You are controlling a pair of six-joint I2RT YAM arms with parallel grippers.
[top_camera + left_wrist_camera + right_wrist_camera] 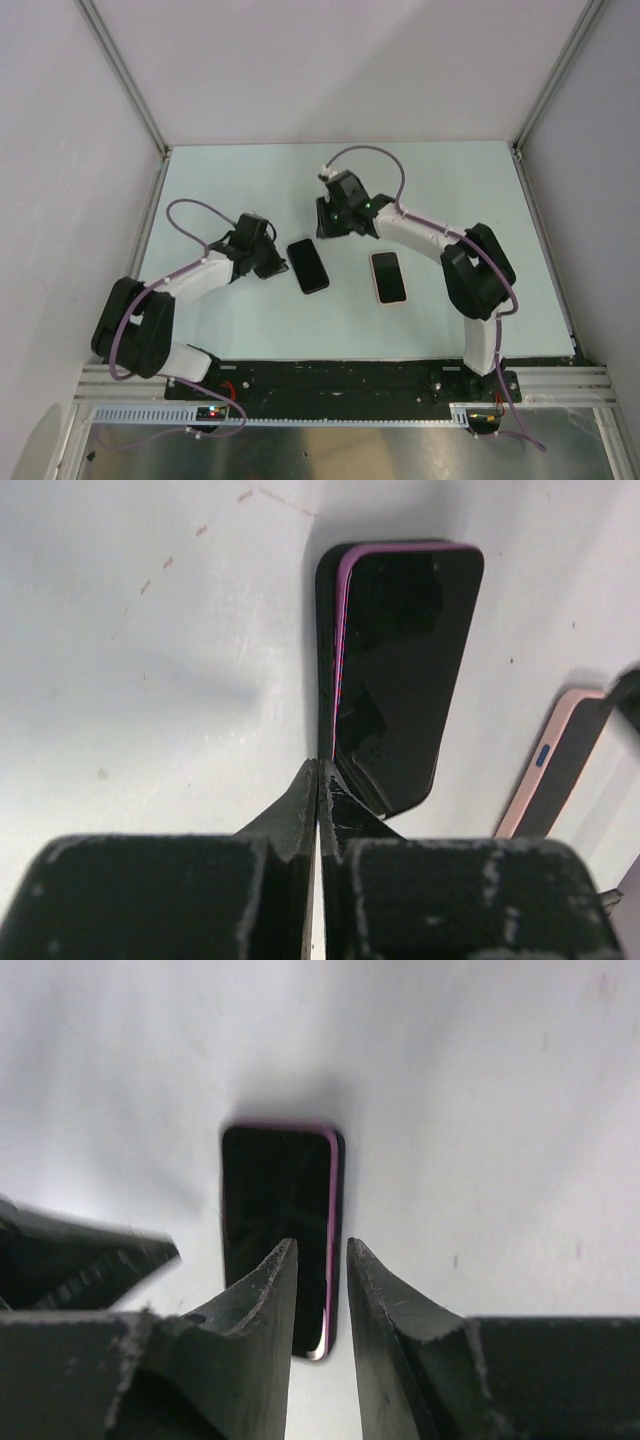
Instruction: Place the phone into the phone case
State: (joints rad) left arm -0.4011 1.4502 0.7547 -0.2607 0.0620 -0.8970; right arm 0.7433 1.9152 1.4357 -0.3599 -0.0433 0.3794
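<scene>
A black-screened phone with a purple rim lies flat mid-table on a black phone case, whose edge shows along the phone's left side. How far the phone sits in the case I cannot tell. My left gripper is shut, its tips at the phone's near left corner and holding nothing. My right gripper hangs just to the right of the phone's far end with its jaws a little apart and nothing between them. The left gripper shows blurred at the left of the right wrist view.
A second phone with a pink body lies flat to the right of the black one, and its edge shows in the left wrist view. White walls close off the table at the back and sides.
</scene>
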